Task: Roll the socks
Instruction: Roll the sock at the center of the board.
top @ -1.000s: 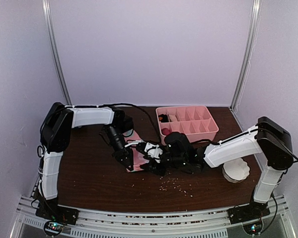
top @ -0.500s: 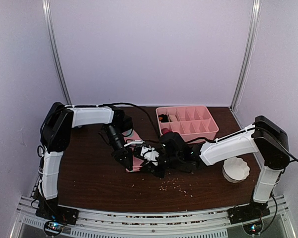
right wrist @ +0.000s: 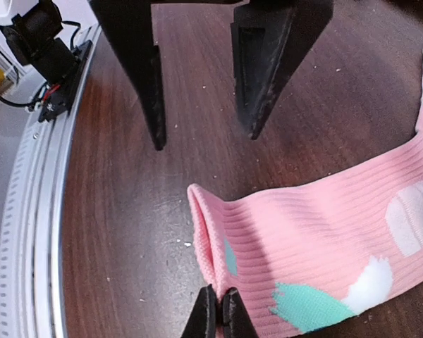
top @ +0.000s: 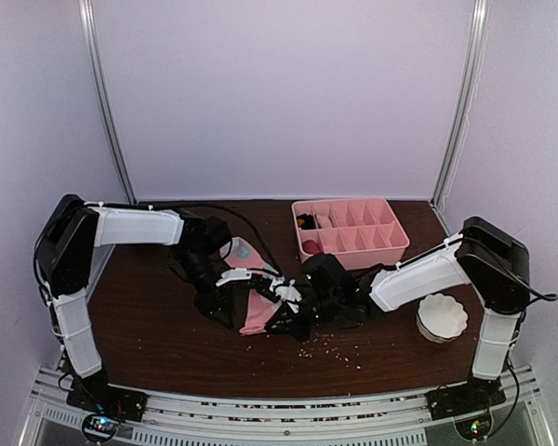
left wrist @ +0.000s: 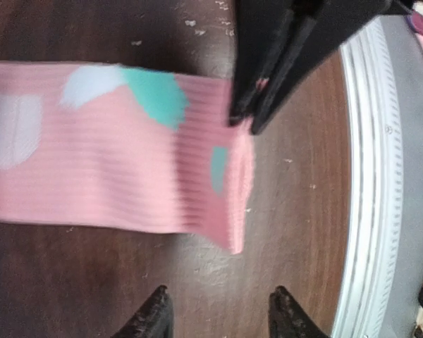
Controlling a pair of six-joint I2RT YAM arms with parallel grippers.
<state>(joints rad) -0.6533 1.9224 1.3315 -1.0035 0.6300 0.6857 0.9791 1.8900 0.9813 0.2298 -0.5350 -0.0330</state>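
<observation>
Pink sock (right wrist: 324, 225) pinched in right hand (right wrist: 218, 313).

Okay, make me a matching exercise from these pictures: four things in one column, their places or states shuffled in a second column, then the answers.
Things:
1. left gripper
2. right gripper
3. pink tray
4. white fluted cup

Places or states:
A. back right of the table
B. pinched shut on the cuff of the pink sock
C. front right of the table
D. open, holding nothing

Pairs: 1-D, 2-B, 3-A, 4-C
</observation>
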